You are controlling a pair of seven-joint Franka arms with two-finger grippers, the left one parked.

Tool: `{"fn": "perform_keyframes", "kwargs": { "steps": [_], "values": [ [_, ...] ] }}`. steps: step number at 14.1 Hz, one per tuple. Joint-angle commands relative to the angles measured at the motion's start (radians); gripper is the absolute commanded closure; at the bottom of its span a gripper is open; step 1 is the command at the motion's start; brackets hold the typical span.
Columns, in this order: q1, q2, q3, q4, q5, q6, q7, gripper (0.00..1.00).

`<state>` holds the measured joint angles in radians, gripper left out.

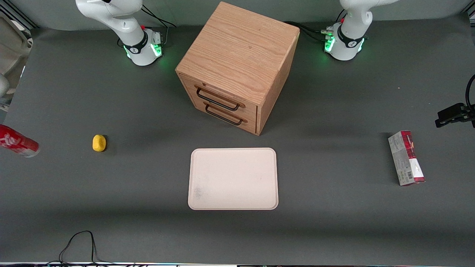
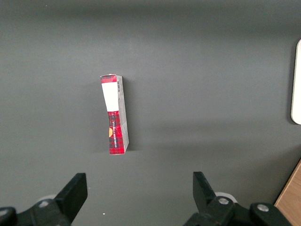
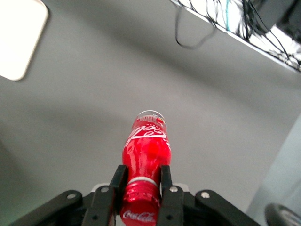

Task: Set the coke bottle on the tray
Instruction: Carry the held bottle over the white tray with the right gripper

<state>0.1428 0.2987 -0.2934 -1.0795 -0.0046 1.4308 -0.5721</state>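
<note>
The coke bottle point(image 3: 146, 155) is a slim red bottle with white script and a red cap. My right gripper point(image 3: 141, 181) is shut on its neck just below the cap and holds it above the grey table. In the front view only the bottle's body point(image 1: 16, 141) shows, tilted, at the picture's edge toward the working arm's end of the table; the gripper itself is out of that view. The cream tray point(image 1: 233, 178) lies flat in front of the wooden cabinet, nearer the front camera, with nothing on it. A corner of the tray point(image 3: 19, 37) shows in the right wrist view.
A wooden drawer cabinet point(image 1: 237, 66) stands mid-table. A small yellow object point(image 1: 99, 143) lies between the bottle and the tray. A red-and-grey carton point(image 1: 406, 158) lies toward the parked arm's end. A black cable point(image 1: 79, 244) loops at the table's front edge.
</note>
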Motion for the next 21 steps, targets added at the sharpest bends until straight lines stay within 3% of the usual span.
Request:
{"fn": "perform_keyframes", "kwargs": {
  "steps": [1,5,7,13,21],
  "values": [
    [0.008,0.071,0.115,0.114,-0.009,-0.027,0.156,1.0],
    [0.008,0.112,0.337,0.133,-0.014,-0.02,0.473,1.0],
    [0.033,0.138,0.405,0.136,-0.018,-0.01,0.611,1.0],
    [0.257,0.224,0.407,0.188,-0.089,0.026,0.9,1.0],
    [0.284,0.362,0.405,0.188,-0.087,0.19,0.927,1.0]
  ]
}}
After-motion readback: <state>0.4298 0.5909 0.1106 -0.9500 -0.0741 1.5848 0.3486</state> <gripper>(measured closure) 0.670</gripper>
